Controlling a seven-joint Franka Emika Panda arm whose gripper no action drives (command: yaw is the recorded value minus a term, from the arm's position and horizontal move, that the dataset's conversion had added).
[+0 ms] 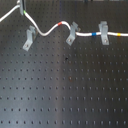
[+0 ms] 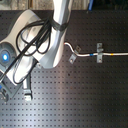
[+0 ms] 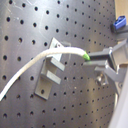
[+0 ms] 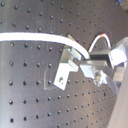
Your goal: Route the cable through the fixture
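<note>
My hand [image 3: 95, 59] pinches the long thin white cable [image 3: 35, 64] close to its green band, the metal fingers [image 3: 111, 54] closed on the cord, seen in both wrist views. The cord arcs over a small light-grey bent-metal fixture [image 3: 50, 75] with a notched top, bolted to the black perforated worktop [image 3: 30, 25]; from the first wrist view I cannot tell whether the cable sits in the notch or passes just above it.

In the first exterior view the cable [image 1: 47, 31] runs from the first exterior view's left edge, rises toward the top, then dips past the leftmost clip [image 1: 29, 38]. It climbs to a red band [image 1: 61, 23], crosses the middle clip [image 1: 73, 33] and continues through a third clip [image 1: 104, 32], with blue [image 1: 93, 34] and yellow [image 1: 118, 35] bands on either side.

In the second exterior view my white arm [image 2: 47, 40], wrapped in black hoses, hides the first clip.
</note>
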